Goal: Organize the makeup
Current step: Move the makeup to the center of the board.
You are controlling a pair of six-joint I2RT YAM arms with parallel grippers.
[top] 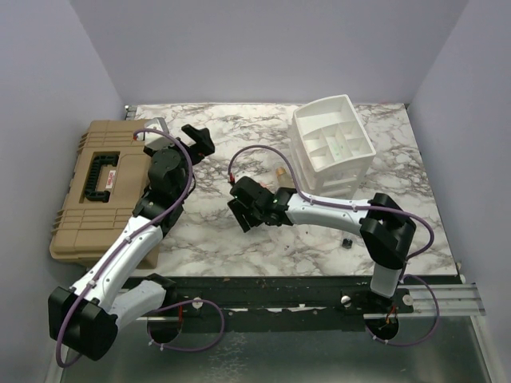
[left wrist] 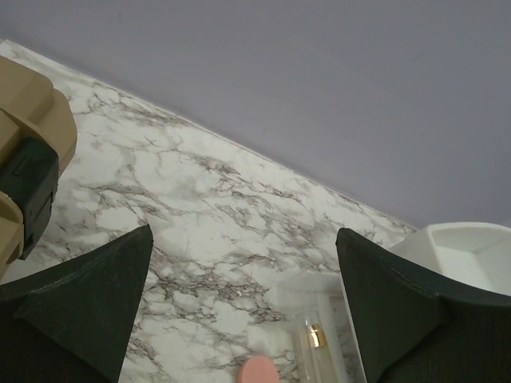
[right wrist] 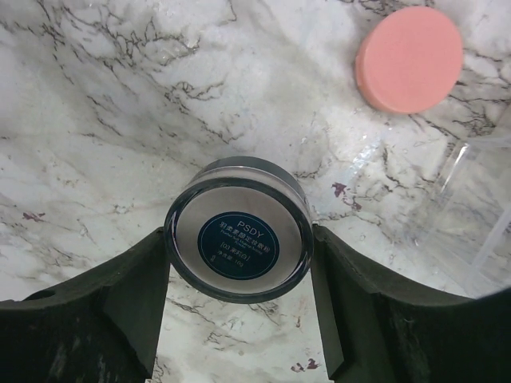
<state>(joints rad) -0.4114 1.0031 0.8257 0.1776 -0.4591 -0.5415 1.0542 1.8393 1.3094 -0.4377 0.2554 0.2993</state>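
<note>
our right claw (right wrist: 238, 249) has its jaws pressed on both sides of the round blue compact (right wrist: 238, 227), seemingly held just above the table (right wrist: 104, 120). just beyond it lies the pink puff (right wrist: 409, 58), beside a clear plastic piece (right wrist: 471, 199). the white organizer (top: 331, 144) stands farther off, so we judge sorting barely begun. our left claw (left wrist: 243, 271) gapes wide, holding nothing.

Three cameras on one white veined marble surface (top: 263, 239).
The top one looked down from high behind the near edge; the left wrist's faced the lilac back wall (left wrist: 319, 80), low; the right wrist's looked straight down, close; both wrists caught the round pink foam puff (right wrist: 409, 57).
</note>
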